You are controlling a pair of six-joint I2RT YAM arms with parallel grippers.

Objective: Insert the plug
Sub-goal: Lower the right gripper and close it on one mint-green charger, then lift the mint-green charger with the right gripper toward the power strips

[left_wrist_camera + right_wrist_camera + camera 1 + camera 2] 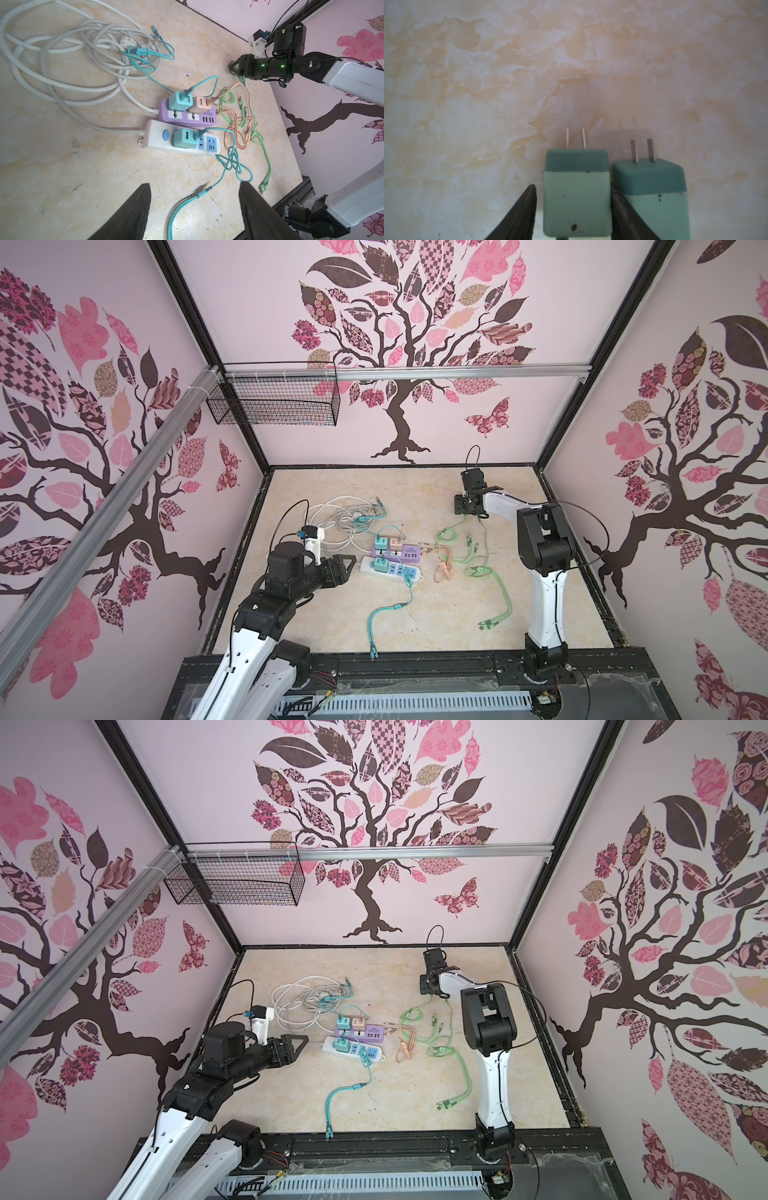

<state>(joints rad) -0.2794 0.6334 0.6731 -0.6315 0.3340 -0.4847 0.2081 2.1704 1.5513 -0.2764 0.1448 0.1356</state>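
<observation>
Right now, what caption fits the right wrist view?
Right gripper straddles one green charger plug; a second plug sits beside it.

Robot lab test cell: a box with tree-print walls [257, 302], black frame [183, 302], aluminium rail [457, 372], a wire basket [274, 406] at 10 o'clock, and left arm [245, 651] and right arm [544, 605] mounted on a track [415, 668] at 6 o'clock.

Illumination in both top views is even and diffuse; the tabletop [449, 614] is uniformly lit and shadows on it are faint. The wall frames [183, 302] look straight, even near the frame edges. The right wrist view is dim and soft: the green plug [576, 197] casts a weak, soft-edged shadow, and the near fingers [517, 218] are out of focus. The left wrist view is brighter and sharp.
</observation>
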